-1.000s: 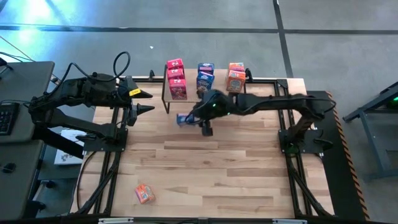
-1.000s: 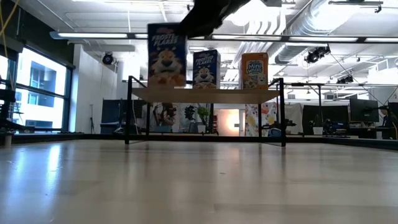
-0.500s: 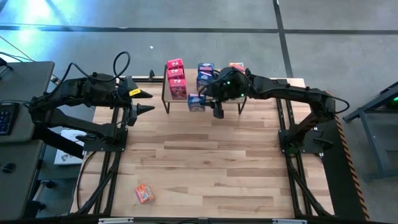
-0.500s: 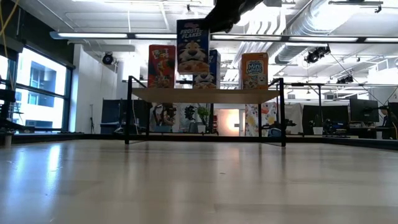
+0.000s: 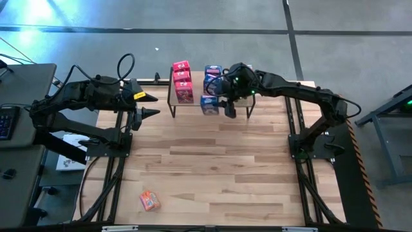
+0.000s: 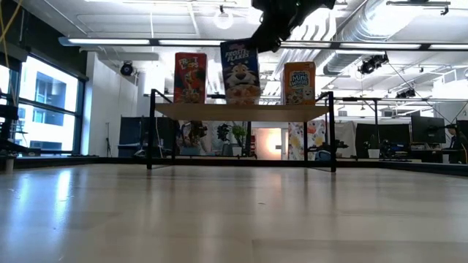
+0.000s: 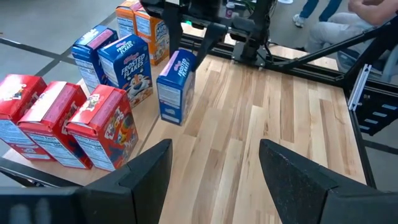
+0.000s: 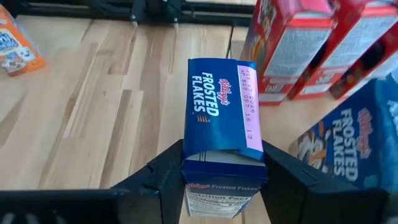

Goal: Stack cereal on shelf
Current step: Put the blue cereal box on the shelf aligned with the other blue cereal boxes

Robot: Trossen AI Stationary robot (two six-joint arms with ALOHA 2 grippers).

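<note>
A blue cereal box (image 5: 207, 103) stands upright at the near edge of the shelf (image 5: 195, 106), in front of two blue boxes (image 7: 112, 59). My right gripper (image 5: 217, 103) is shut on it. Three red boxes (image 7: 62, 121) stand in a row on the shelf's left part, with orange boxes (image 7: 143, 25) on its right part. In the low view the held box (image 6: 240, 71) has its bottom level with the shelf board (image 6: 241, 112). One orange box (image 5: 149, 201) lies on the table near its near edge. My left gripper (image 5: 151, 105) hovers open left of the shelf. My right gripper pinches the blue box near its upper end (image 8: 221, 146) between its two fingers (image 8: 165, 177), one on each opposite face. It comes slanting down from the table's right. The box is upright; whether its bottom rests on the shelf board, I cannot tell.
The shelf's black legs (image 6: 151, 131) stand on the table near its far edge. Wide bare tabletop (image 5: 219, 167) lies between the shelf and the near edge. Black arm frames (image 5: 116, 161) run along both sides.
My right gripper has carried the blue box from over the table in front of the shelf toward the far edge and to the right, raising it a little, to the shelf's near edge before the other blue boxes. The box has stayed upright and in the hold.
</note>
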